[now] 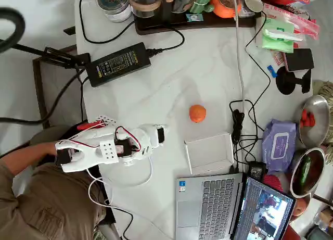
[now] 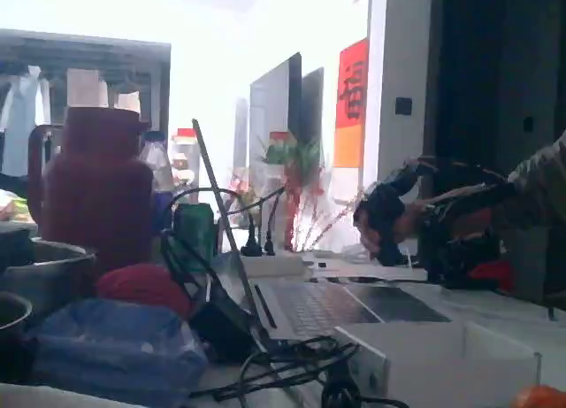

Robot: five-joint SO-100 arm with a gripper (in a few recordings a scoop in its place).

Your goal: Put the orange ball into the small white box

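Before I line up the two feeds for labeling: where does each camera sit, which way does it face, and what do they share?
Overhead view: above the table, looking straight down on the orange ball, small white box and laptop; the white arm shows, its gripper pointing right.
Fixed view: low at table height, looking across the clutter toward a bright wall; another, dark arm appears at right, held by a person; the white arm is out of view, gripper state unclear.
Shared: the box, the ball at the bottom edge, the laptop.

Cut off by bottom edge in fixed view: orange ball (image 2: 541,397). Jaw state of gripper (image 1: 160,135) indeterminate in overhead view. Gripper out of sight in fixed view.
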